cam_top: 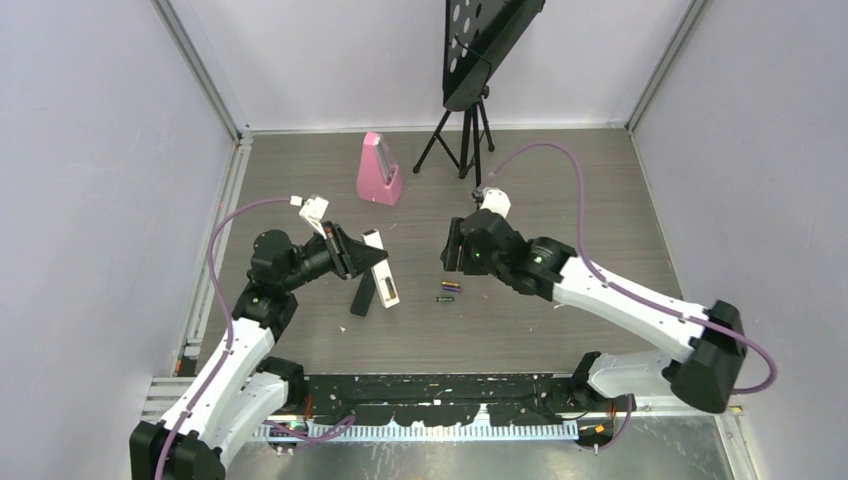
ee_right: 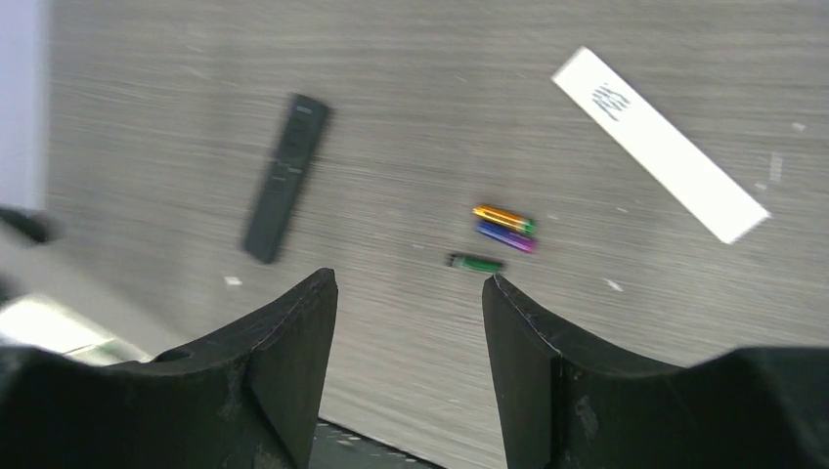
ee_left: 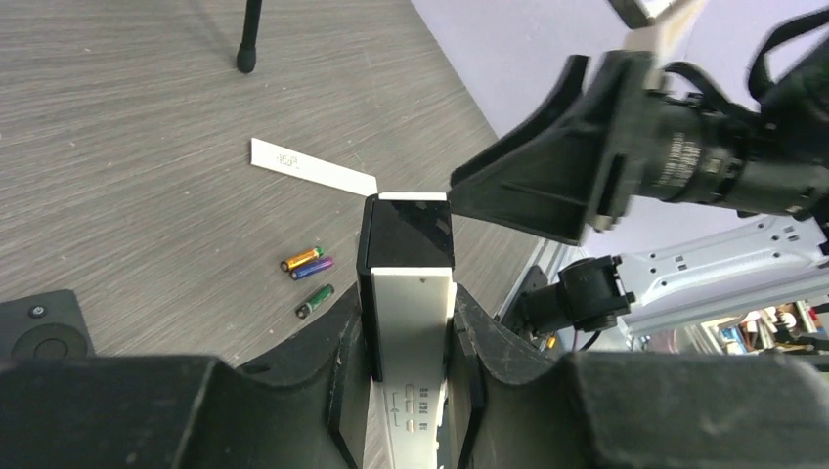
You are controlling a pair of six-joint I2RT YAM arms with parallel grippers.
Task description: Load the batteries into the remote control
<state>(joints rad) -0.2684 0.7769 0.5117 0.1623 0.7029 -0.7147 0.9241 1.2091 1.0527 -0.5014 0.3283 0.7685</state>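
Note:
My left gripper [ee_left: 406, 322] is shut on the remote control [ee_left: 415, 322], a black-cased bar whose white face shows battery outlines. It is held off the table, also in the top view [cam_top: 381, 275]. Three batteries [ee_right: 506, 234], one gold, one purple and one dark green, lie together on the table [cam_top: 450, 288] [ee_left: 313, 268]. My right gripper [ee_right: 409, 283] hangs open and empty above the table, with the batteries just beyond its fingertips. Its view is blurred. A shorter flat black piece [ee_right: 284, 179] lies beside the left gripper [cam_top: 370, 258].
A long white bar [ee_right: 660, 144] lies on the table past the batteries, hidden under my right arm in the top view. A pink metronome [cam_top: 379, 170] and a black tripod stand [cam_top: 465, 130] stand at the back. Walls close three sides.

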